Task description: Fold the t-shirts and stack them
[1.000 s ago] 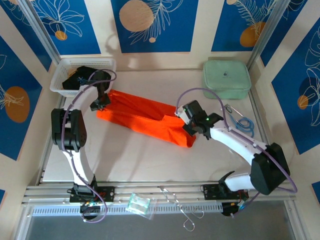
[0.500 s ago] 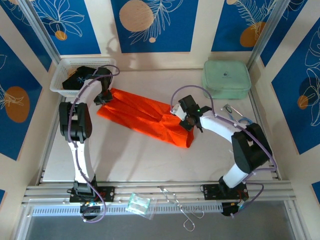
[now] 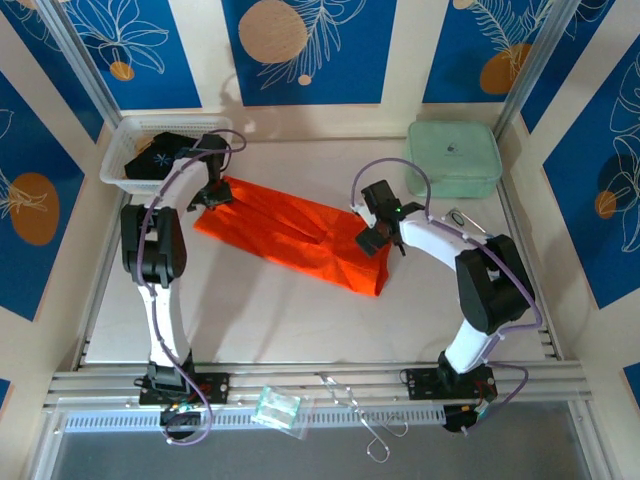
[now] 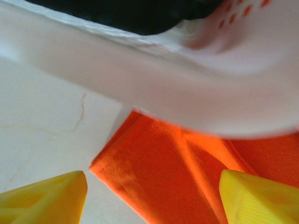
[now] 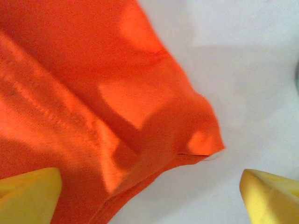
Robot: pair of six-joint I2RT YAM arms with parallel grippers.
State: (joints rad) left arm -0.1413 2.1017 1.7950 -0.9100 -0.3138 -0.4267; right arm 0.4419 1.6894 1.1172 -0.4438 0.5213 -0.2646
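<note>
Bright, even light; blurred wrist close-ups

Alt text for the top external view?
A bright orange cloth t-shirt lies in a long strip diagonally across the pale table, the left gripper at its far-left end and the right gripper at its right end. A white plastic mesh basket and a mint-green case sit at the far corners.

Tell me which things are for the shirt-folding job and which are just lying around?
For the job: orange t-shirt, black t-shirt, white mesh basket.
Just lying around: mint-green case, clear plastic packet.
</note>
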